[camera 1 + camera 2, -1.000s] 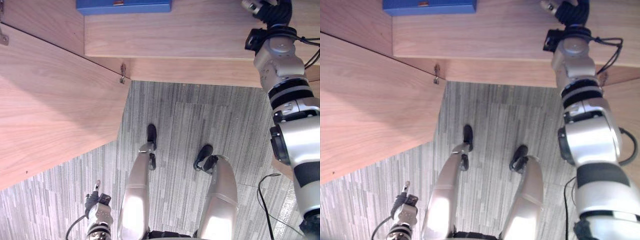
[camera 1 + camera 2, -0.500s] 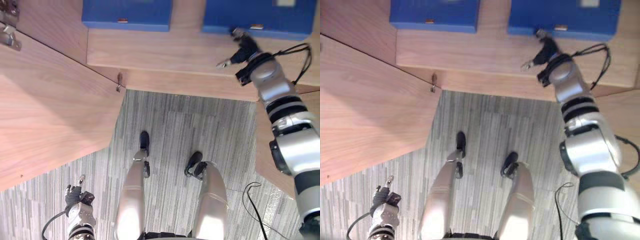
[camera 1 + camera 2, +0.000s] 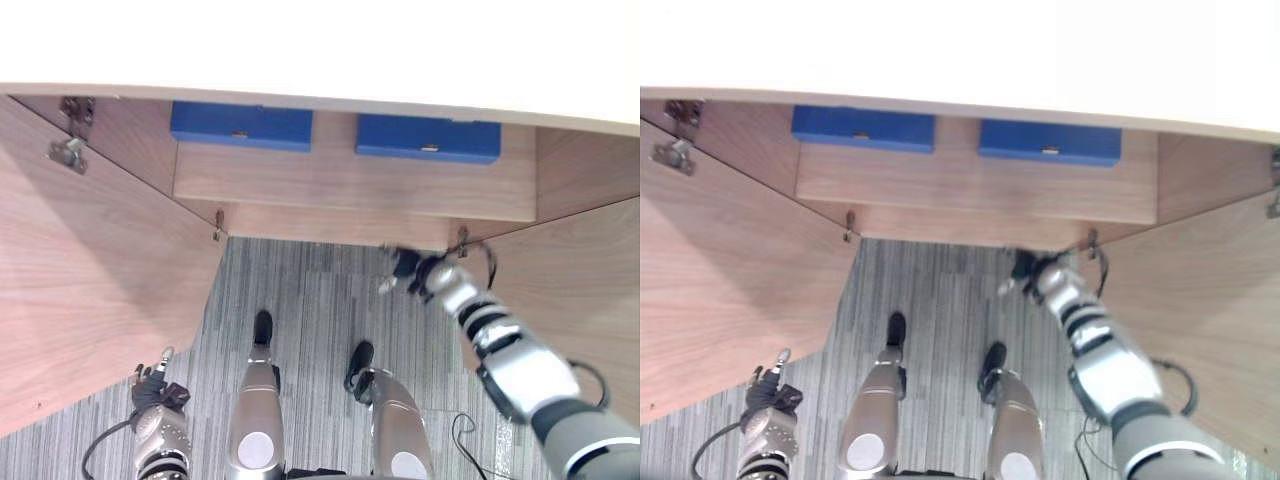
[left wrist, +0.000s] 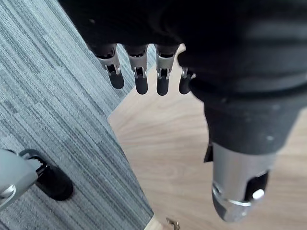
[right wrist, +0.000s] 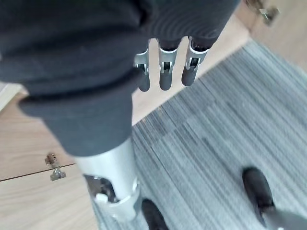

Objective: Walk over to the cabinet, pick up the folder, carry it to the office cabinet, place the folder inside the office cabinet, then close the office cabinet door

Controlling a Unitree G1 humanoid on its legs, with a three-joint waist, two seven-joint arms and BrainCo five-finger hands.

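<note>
- The blue folder point(image 3: 428, 138) is lying on the office cabinet shelf point(image 3: 340, 187) at 1 o'clock.
- The right hand point(image 3: 408, 270) is hovering at its 6 o'clock, fingers straight, empty.
- The left hand point(image 3: 150, 386) is hanging at 7 o'clock, fingers relaxed, empty.

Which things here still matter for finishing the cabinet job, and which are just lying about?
Job:
- wooden office cabinet
- its open left wooden door and open right wooden door
- left blue flat folder and right blue flat folder on the shelf; which is ours I cannot tell
- right hand, open, by the cabinet's front edge
- left hand, open, low

Just there:
- grey striped carpet
</note>
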